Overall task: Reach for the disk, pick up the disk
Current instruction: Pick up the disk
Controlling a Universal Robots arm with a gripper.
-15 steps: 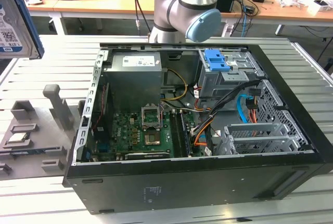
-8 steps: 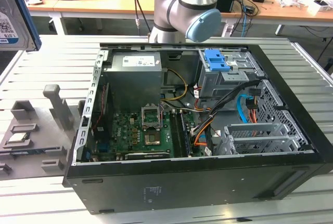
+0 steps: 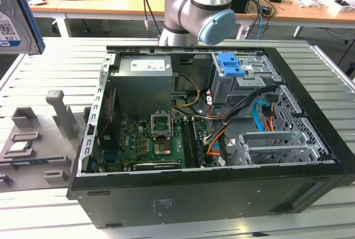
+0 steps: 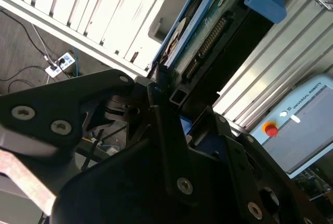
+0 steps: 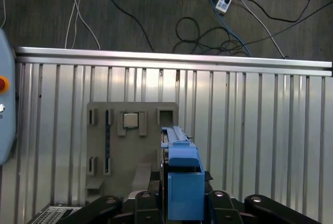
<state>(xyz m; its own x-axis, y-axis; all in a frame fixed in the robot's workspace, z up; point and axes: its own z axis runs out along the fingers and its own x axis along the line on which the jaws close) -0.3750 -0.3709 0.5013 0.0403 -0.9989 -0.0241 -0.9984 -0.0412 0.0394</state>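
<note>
Disk [image 3: 16, 17], silver metal drive, white barcode label, blue plastic frame along its edges, held on edge, raised clear of the table, at the exterior view's left

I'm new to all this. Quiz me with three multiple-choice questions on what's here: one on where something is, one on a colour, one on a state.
1. Where is the disk? A on the floor; B in the gripper; C in a drawer.
2. Its frame's colour? A red; B blue; C green.
3. The computer case is: A open; B closed; C upside down.

Answers:
1. B: the gripper clamps it.
2. B: blue plastic edges it.
3. A: its circuit board lies exposed.
</note>
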